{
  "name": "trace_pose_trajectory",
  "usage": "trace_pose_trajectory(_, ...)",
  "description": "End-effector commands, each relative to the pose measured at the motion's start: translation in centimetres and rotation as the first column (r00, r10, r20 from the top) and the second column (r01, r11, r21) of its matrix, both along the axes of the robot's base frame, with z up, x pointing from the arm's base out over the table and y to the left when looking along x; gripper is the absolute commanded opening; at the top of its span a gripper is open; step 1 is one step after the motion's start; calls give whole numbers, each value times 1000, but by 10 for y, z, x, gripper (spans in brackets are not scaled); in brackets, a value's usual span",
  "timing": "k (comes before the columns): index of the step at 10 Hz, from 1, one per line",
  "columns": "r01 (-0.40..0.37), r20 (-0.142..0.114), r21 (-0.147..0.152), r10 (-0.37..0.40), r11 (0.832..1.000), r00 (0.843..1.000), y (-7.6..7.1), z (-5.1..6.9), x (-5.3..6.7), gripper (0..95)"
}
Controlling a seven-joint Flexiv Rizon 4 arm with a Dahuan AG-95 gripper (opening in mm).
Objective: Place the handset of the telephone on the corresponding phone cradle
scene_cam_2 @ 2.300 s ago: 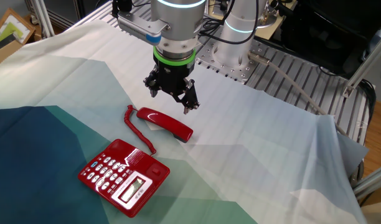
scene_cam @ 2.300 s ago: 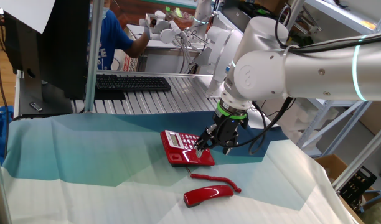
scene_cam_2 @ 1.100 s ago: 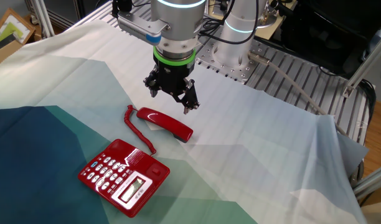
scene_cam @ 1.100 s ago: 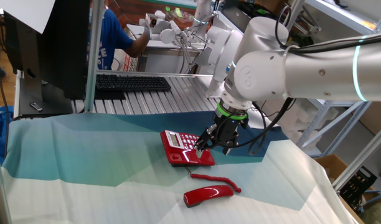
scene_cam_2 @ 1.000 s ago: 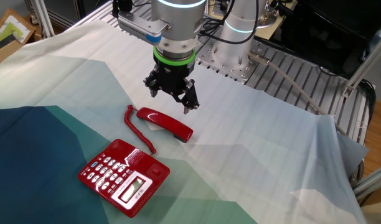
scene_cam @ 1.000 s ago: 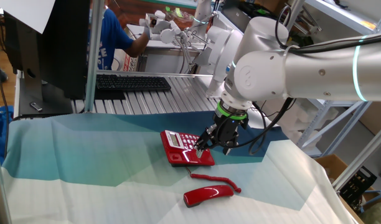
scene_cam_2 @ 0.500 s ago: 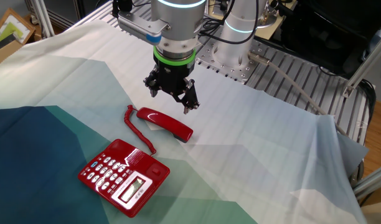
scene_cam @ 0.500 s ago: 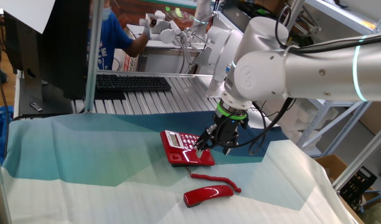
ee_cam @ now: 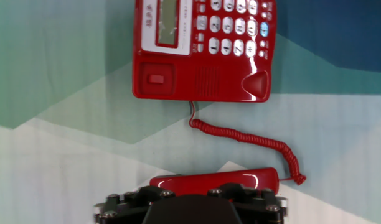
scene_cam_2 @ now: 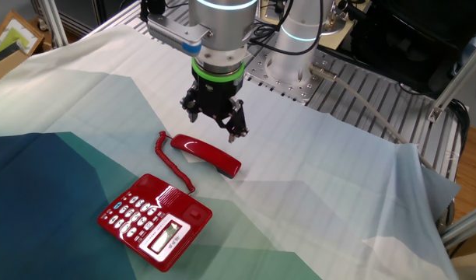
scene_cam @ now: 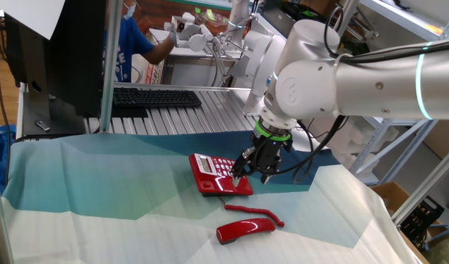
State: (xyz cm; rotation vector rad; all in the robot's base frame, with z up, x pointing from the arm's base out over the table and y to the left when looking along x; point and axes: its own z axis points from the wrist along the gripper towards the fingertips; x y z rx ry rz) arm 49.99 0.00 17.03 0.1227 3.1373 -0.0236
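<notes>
The red handset (scene_cam_2: 208,155) lies on the cloth, off the phone; it also shows in both fixed views (scene_cam: 244,229) and the hand view (ee_cam: 178,182). Its coiled cord (ee_cam: 246,140) runs to the red telephone (scene_cam_2: 155,220), which has white keys and a pale label panel (ee_cam: 167,22). The phone cradle (ee_cam: 203,79) is the bare strip along the base's edge nearest the handset. My gripper (scene_cam_2: 215,126) hangs well above the handset with its fingers spread wide and nothing between them. It also shows in both fixed views (scene_cam: 251,174).
A teal and white cloth (scene_cam_2: 316,210) covers the table. A black keyboard (scene_cam: 157,97) and a dark monitor (scene_cam: 56,51) stand at the back on the slatted metal top. A person in blue (scene_cam: 133,44) is behind them. The arm's base (scene_cam_2: 296,47) is bolted near the table edge.
</notes>
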Motion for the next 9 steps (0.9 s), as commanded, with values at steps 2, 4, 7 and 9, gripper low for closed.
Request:
trace_pose_trajectory(2, 59, -4, -7, -59, 998, 998, 0, 0, 0, 0)
trace_pose_trajectory(4, 62, -2, -12, -62, 998, 998, 0, 0, 0, 0)
trace_pose_trajectory(7, 52, -7, -7, -52, 999, 999, 0, 0, 0, 0)
trace_pose_trajectory(9, 45, -6, -7, -45, 999, 999, 0, 0, 0, 0)
